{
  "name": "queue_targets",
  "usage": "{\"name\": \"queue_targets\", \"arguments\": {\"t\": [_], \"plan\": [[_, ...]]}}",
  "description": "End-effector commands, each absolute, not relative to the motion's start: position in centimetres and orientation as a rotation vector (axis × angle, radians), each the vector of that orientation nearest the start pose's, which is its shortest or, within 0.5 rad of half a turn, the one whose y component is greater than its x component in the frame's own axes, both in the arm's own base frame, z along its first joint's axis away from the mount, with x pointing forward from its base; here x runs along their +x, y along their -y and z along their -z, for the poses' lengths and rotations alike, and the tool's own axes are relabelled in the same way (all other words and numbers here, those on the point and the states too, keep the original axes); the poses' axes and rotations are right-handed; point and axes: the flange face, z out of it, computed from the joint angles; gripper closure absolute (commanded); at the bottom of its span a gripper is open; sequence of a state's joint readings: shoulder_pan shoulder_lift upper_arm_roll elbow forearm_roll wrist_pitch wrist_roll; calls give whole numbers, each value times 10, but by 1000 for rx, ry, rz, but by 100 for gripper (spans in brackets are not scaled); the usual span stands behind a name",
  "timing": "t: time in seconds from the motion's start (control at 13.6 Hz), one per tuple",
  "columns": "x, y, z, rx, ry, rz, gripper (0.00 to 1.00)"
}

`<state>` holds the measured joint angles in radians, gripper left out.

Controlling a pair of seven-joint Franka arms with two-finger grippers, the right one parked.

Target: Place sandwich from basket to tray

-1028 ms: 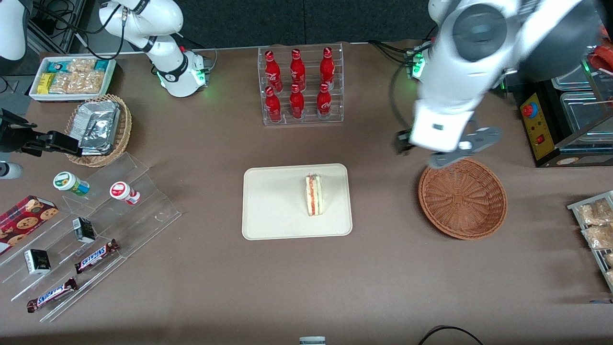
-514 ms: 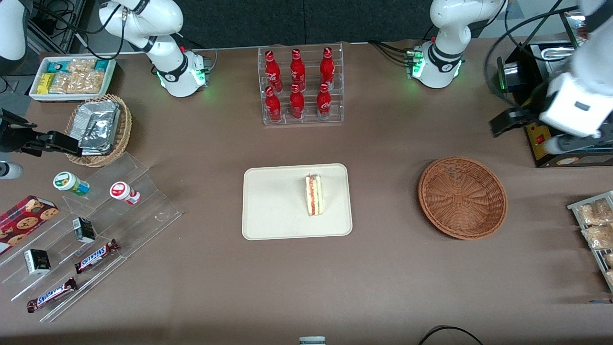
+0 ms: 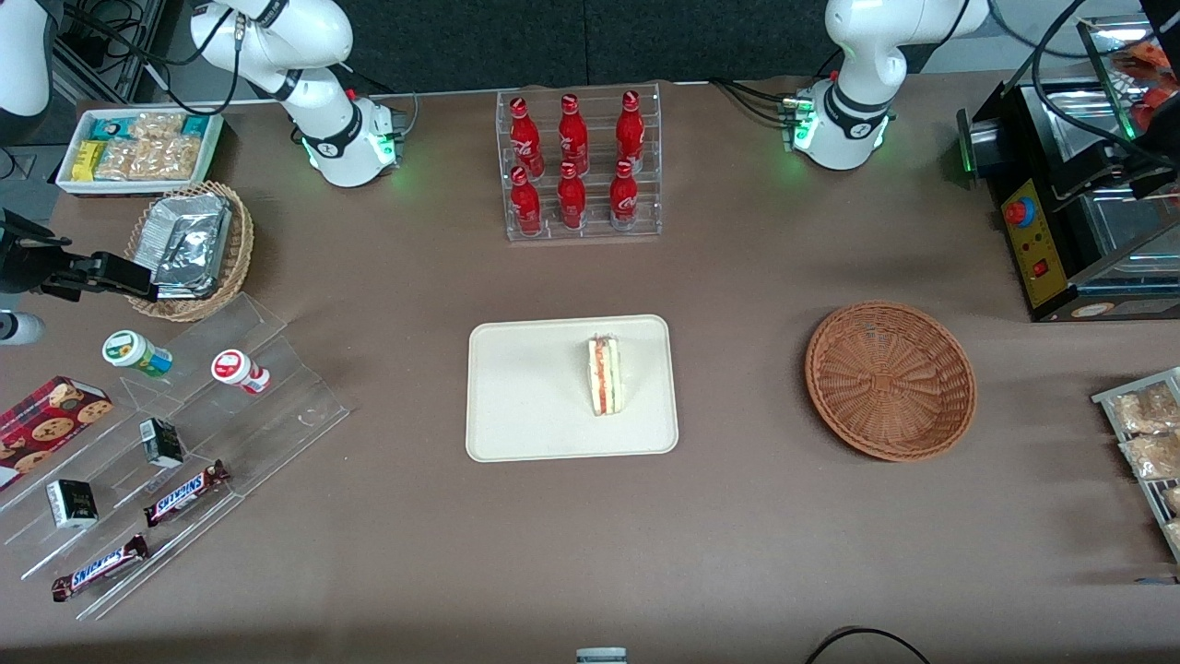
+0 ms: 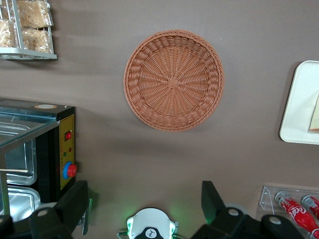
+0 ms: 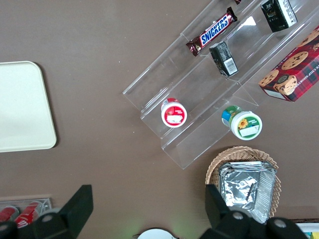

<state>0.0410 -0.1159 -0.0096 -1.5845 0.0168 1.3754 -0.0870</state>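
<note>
Fingers [image 4: 144, 199] spread wide, high up, off to the side of basket [image 4: 173, 79].

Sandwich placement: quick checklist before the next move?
1. Sandwich on the tray: ok.
2. Sandwich inside the rim, not overhanging: ok.
3. Basket holds nothing: ok.
4. End effector high above the table, apart from the basket, fingers spread with nothing between them: ok.
5. Bottle rack upright, farther from the front camera than the tray: ok.
</note>
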Motion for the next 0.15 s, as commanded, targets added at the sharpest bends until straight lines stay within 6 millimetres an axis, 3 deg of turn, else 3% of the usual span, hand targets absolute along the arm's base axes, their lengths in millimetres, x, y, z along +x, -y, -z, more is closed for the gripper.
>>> {"name": "queue_targets", "arguments": {"t": [0.0,0.07], "plan": [[502,-5,-663,-3126,136,-115,0],[504,-3,-666,-3143,131,-114,0]]}}
